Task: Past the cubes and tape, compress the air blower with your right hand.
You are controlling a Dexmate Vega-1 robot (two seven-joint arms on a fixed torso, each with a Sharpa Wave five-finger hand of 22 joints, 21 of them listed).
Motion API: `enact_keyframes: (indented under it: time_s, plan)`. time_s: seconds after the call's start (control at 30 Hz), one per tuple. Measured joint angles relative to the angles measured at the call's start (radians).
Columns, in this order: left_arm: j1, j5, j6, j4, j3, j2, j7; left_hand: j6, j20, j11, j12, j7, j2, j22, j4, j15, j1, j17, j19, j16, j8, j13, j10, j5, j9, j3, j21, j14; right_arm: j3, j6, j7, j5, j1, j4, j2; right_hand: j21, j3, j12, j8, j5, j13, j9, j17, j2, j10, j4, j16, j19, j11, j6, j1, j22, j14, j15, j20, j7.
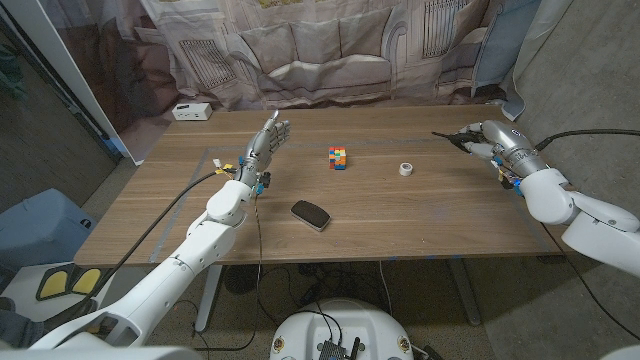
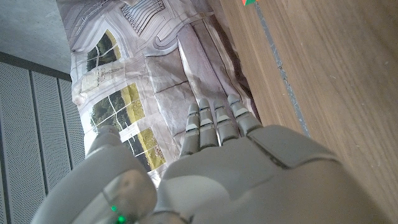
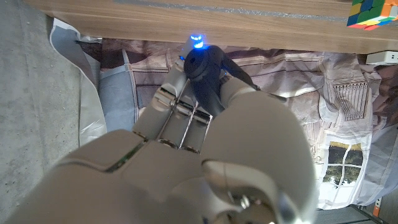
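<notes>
My right hand is raised over the table's far right side and grips a black air blower, whose thin nozzle points toward the table's middle. In the right wrist view the black bulb sits inside the curled fingers. A multicoloured cube stands at the table's middle, and a small white tape roll lies to its right. The cube also shows in the right wrist view. My left hand is held up at the left with fingers straight and apart, holding nothing. Its palm side shows in the left wrist view.
A black oval object lies nearer the front edge, left of centre. A white box sits at the far left corner of the wooden table. A printed curtain hangs behind the table.
</notes>
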Motion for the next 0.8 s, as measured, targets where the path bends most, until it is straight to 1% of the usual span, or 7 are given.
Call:
enact_keyframes:
  time_s: [0.2,0.3,0.43,0.53,0.7,0.77,0.8]
  plan:
    - [0.000,-0.002,0.008,-0.002,0.000,0.003,0.000,0.000,0.000,0.000,0.000,0.000,0.000,0.000,0.000,0.000,0.000,0.000,0.000,0.000,0.000,0.000,0.000,0.000,0.000,0.000,0.000,0.000,-0.008,-0.001,0.000,-0.004,0.009,0.006,0.008,0.000,0.002,-0.009,-0.012,-0.001,0.001,0.000,0.002,-0.006,-0.007,0.002,-0.007,-0.013,-0.007,-0.004,-0.006,0.003,0.000,0.000,-0.002,-0.015]
    - [-0.002,-0.002,0.018,-0.006,0.000,0.005,-0.001,0.000,0.000,0.000,0.000,0.000,0.000,0.000,0.000,0.000,0.000,0.000,0.000,0.000,0.000,0.000,0.000,0.000,0.000,0.000,0.000,0.000,-0.013,0.000,0.000,-0.005,0.014,0.011,0.012,0.000,-0.002,-0.015,-0.019,-0.001,0.001,0.002,0.006,-0.007,-0.010,-0.002,-0.015,-0.026,-0.010,-0.006,-0.007,0.003,-0.010,0.003,-0.004,-0.017]
    - [-0.013,-0.002,0.028,-0.007,0.004,0.007,-0.005,0.000,0.000,0.000,0.000,0.000,0.000,0.000,0.000,0.000,0.000,0.000,0.000,0.000,0.000,0.000,0.000,0.000,0.000,0.000,0.000,0.000,-0.019,0.004,0.000,-0.007,0.021,0.017,0.018,0.000,-0.002,-0.015,-0.020,-0.001,0.001,0.003,0.010,-0.007,-0.012,-0.002,-0.019,-0.032,-0.019,-0.006,-0.007,0.003,-0.013,0.006,-0.002,-0.024]
    - [-0.013,-0.002,0.031,-0.007,0.004,0.007,-0.008,0.000,0.000,0.000,0.000,0.000,0.000,0.000,0.000,0.000,0.000,0.000,0.000,0.000,0.000,0.000,0.000,0.000,0.000,0.000,0.000,0.000,-0.026,0.006,-0.001,-0.008,0.028,0.025,0.023,0.000,-0.006,-0.015,-0.024,-0.003,0.001,0.003,0.011,-0.012,-0.012,-0.006,-0.019,-0.035,-0.019,-0.004,-0.012,0.003,-0.021,0.006,-0.002,-0.026]
    - [-0.026,-0.002,0.033,-0.001,0.008,0.006,-0.019,0.000,0.000,0.000,0.000,0.000,0.000,0.000,0.000,0.000,0.000,0.000,0.000,0.000,0.000,0.000,0.000,0.000,0.000,0.000,0.000,0.000,-0.032,0.011,-0.002,-0.008,0.037,0.031,0.027,0.000,-0.016,-0.025,-0.035,-0.003,0.005,0.007,0.014,-0.020,-0.019,0.004,-0.029,-0.053,-0.026,-0.011,-0.020,0.003,-0.035,0.012,0.005,-0.033]
    - [-0.038,-0.002,0.032,0.012,0.012,0.001,-0.021,0.000,0.000,0.000,0.000,0.000,0.000,0.000,0.000,0.000,0.000,0.000,0.000,0.000,0.000,0.000,0.000,0.000,0.000,0.000,0.000,0.000,-0.034,0.011,-0.002,-0.008,0.039,0.031,0.028,0.000,-0.021,-0.029,-0.035,-0.003,0.005,0.008,0.014,-0.022,-0.027,0.008,-0.033,-0.053,-0.025,-0.015,-0.023,0.003,-0.042,0.012,0.005,-0.036]
    - [-0.038,-0.002,0.031,0.012,0.012,0.001,-0.023,0.000,0.000,0.000,0.000,0.000,0.000,0.000,0.000,0.000,0.000,0.000,0.000,0.000,0.000,0.000,0.000,0.000,0.000,0.000,0.000,0.000,-0.035,0.011,-0.002,-0.008,0.040,0.031,0.028,0.000,-0.021,-0.031,-0.041,-0.003,0.005,0.008,0.014,-0.023,-0.034,0.008,-0.035,-0.053,-0.030,-0.015,-0.026,0.003,-0.042,0.012,0.005,-0.035]
